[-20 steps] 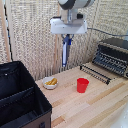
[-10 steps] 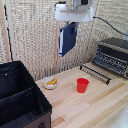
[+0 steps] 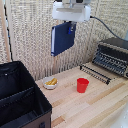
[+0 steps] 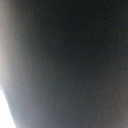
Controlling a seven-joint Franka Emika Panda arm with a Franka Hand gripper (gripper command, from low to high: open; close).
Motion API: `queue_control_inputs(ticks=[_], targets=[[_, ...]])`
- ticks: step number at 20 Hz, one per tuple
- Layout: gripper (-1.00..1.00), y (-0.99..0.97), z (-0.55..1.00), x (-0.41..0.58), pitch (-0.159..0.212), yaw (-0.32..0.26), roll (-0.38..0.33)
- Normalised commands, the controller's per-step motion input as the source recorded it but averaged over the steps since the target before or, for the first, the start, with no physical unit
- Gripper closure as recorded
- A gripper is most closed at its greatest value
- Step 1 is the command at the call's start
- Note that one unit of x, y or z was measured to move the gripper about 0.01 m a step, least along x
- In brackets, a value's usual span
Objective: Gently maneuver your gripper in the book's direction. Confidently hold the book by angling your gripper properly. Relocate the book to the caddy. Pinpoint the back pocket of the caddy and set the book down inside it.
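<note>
The gripper (image 3: 70,26) hangs under the white wrist near the top of the exterior view, shut on the upper corner of the dark navy book (image 3: 62,39). The book hangs tilted in the air, high above the wooden table, above the small bowl. The black fabric caddy (image 3: 20,100) with its inner divider stands at the exterior view's lower left, well below and left of the book. The wrist view is filled by a dark blurred surface, which looks like the book's cover (image 4: 65,65).
A red cup (image 3: 82,85) stands mid-table. A small white bowl (image 3: 50,83) with yellow pieces sits near the caddy. A black toaster oven (image 3: 112,56) with a pulled-out rack (image 3: 95,73) stands at the exterior view's right. A woven screen backs the table.
The gripper has lifted the book higher, and the book now hangs tilted.
</note>
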Motion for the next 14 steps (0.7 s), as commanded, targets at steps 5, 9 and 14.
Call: queue_control_inputs(ticks=[5, 9, 14], targets=[[1.00, 0.83, 0.16, 0.111, 0.000, -0.099, 0.000], [1.00, 0.84, 0.15, 0.109, 0.000, -0.099, 0.000], [1.00, 0.85, 0.25, 0.098, 0.000, -0.100, 0.000]])
